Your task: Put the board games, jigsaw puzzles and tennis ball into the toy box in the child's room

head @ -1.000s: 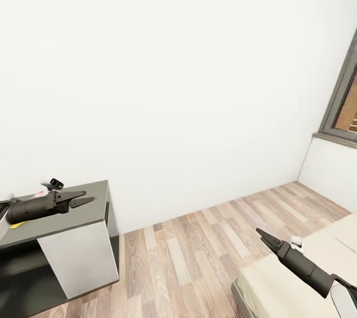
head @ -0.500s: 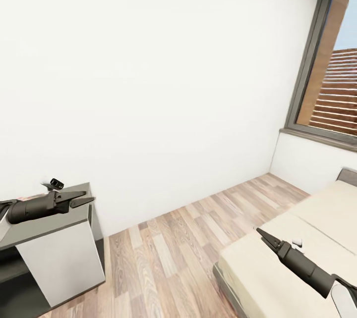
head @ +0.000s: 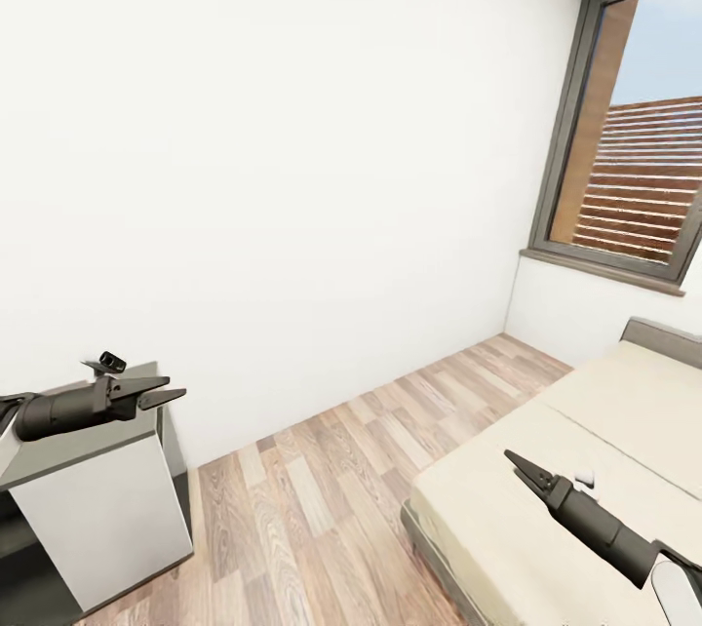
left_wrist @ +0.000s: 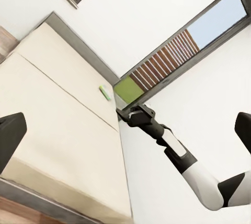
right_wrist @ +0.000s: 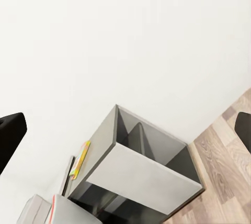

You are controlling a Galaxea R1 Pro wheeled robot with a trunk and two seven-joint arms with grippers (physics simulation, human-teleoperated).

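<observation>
A white wall (head: 292, 168) fills most of the head view, with a grey-framed window (head: 634, 129) at the far right and a wood-plank floor (head: 331, 489) running below. The bed (head: 575, 470), a cream mattress with a seam and a grey headboard at its far end, lies at the right; in the left wrist view a small pale-and-green flat box (left_wrist: 106, 92), likely one of the board games, rests on the mattress near the headboard, its print too small to read. The table (head: 97, 499) stands at the near left against the wall, with a grey top, a white front and a dark open shelf under it. In the right wrist view a thin yellow-edged flat thing (right_wrist: 79, 159) and a thin red-edged one (right_wrist: 54, 208) lie on the tabletop beside a grey surface (right_wrist: 31, 211) that may be the toy box; what it holds cannot be told.

The left gripper (head: 161, 396) hangs over the table's right end, fingers slightly apart and holding nothing. The right gripper (head: 518, 467) hangs over the near part of the bed, its fingers wide open with nothing between them.
</observation>
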